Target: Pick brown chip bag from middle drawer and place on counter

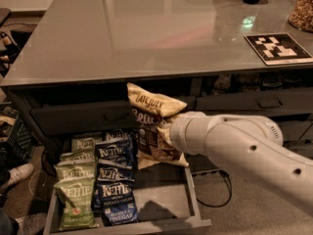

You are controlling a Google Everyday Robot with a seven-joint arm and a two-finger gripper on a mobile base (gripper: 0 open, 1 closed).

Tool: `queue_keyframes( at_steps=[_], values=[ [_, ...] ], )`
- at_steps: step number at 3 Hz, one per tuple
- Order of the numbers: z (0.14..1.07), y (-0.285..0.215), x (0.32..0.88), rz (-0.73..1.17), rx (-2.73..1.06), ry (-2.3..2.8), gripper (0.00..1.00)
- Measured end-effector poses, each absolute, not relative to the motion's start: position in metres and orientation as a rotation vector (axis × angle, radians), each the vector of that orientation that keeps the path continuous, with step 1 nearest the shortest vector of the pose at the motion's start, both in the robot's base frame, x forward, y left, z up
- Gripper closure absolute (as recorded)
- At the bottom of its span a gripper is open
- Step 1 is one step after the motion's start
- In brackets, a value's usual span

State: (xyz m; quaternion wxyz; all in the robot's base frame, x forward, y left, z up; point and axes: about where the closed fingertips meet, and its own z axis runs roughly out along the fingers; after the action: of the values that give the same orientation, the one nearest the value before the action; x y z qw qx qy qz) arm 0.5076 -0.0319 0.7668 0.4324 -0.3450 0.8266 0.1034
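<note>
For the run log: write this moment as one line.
tool: gripping brown chip bag at its right edge | bag: in air over open middle drawer | counter: bag not yet placed

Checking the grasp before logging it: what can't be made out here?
Camera view:
- The claw, at the brown chip bag's right edge: mostly covered by the white arm.
- The middle of the bag's right edge: behind that arm.
- The middle drawer floor behind the bag: hidden by it.
- The arm's far end: cut off by the right edge.
</note>
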Motion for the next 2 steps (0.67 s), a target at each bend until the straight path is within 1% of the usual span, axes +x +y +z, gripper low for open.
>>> queue_keyframes(
  at_steps=[1,2],
  values=[
    [0.8020,-0.0241,0.5102,0.238,-0.920,1.994,1.00],
    [0.8048,-0.0244,0.5098,0.225,-0.935,1.983,1.00]
  ],
)
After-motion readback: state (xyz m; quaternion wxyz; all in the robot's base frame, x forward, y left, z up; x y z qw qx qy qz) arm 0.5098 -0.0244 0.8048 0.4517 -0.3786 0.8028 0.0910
